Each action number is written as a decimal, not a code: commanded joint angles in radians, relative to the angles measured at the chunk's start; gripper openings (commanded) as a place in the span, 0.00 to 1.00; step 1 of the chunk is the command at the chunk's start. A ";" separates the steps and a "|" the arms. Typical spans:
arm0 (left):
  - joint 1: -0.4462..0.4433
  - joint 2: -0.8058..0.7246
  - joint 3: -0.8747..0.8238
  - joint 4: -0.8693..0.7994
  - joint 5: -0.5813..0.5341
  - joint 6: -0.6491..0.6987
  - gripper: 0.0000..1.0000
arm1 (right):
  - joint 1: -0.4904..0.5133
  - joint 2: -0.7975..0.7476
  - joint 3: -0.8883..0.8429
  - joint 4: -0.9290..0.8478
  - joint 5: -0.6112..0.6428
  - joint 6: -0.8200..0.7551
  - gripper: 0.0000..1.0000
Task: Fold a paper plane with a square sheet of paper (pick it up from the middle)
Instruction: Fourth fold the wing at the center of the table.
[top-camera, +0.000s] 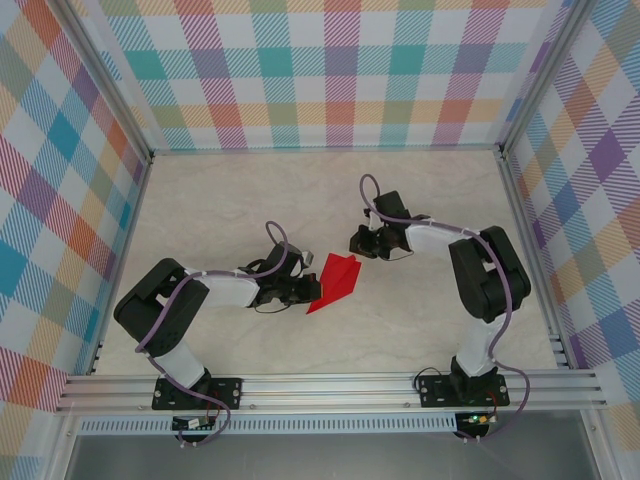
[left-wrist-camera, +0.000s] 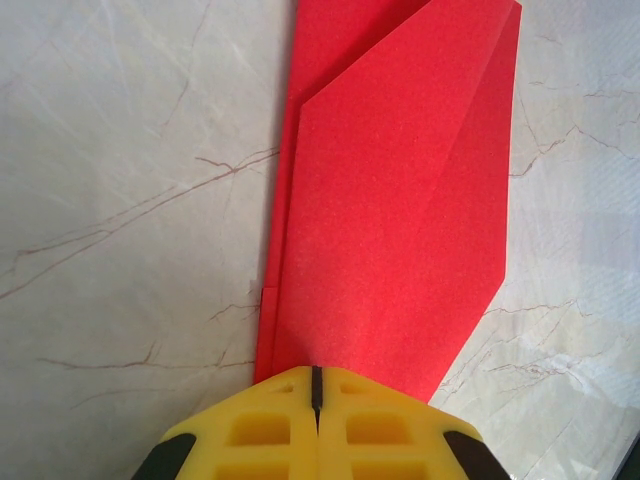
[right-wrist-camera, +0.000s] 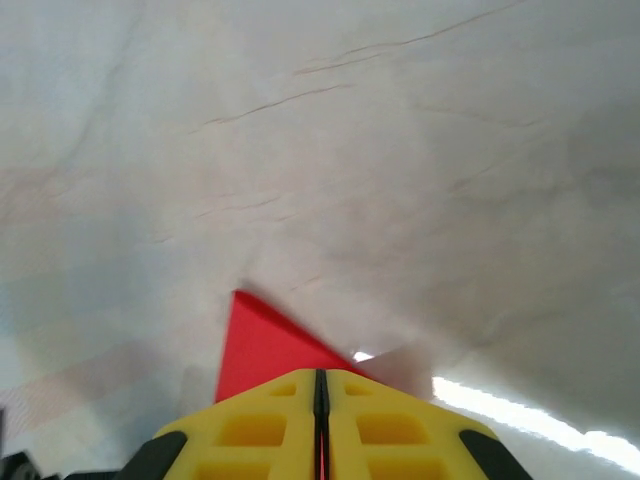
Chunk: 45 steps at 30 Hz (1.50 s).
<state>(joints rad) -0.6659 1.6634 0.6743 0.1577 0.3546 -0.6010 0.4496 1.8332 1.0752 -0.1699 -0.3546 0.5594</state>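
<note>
The paper plane is bright red paper folded into a slim pointed shape, lying mid-table between the two arms. In the left wrist view the paper plane faces the camera with its layered folds along the left edge. My left gripper is shut, and its yellow tips sit over the paper's near end with nothing between them. My right gripper is at the paper's upper right corner. It is shut with a thin red strip showing in its seam, and a red triangle of the plane sticks out ahead.
The pale marble-patterned tabletop is boxed in by plaid walls on three sides. An aluminium rail runs along the near edge by the arm bases. Open table lies behind and to either side of the paper.
</note>
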 joint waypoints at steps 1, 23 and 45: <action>0.009 0.033 -0.035 -0.165 -0.063 0.016 0.00 | 0.046 -0.033 -0.034 0.027 -0.096 -0.023 0.10; 0.009 0.033 -0.038 -0.180 -0.071 0.004 0.00 | -0.059 0.112 0.025 -0.078 0.016 -0.102 0.09; 0.009 0.031 -0.022 -0.169 -0.060 -0.005 0.00 | 0.111 -0.124 -0.194 0.124 -0.043 0.187 0.10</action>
<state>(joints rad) -0.6659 1.6630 0.6765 0.1558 0.3542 -0.6060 0.5457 1.6947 0.8936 -0.1028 -0.3622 0.6827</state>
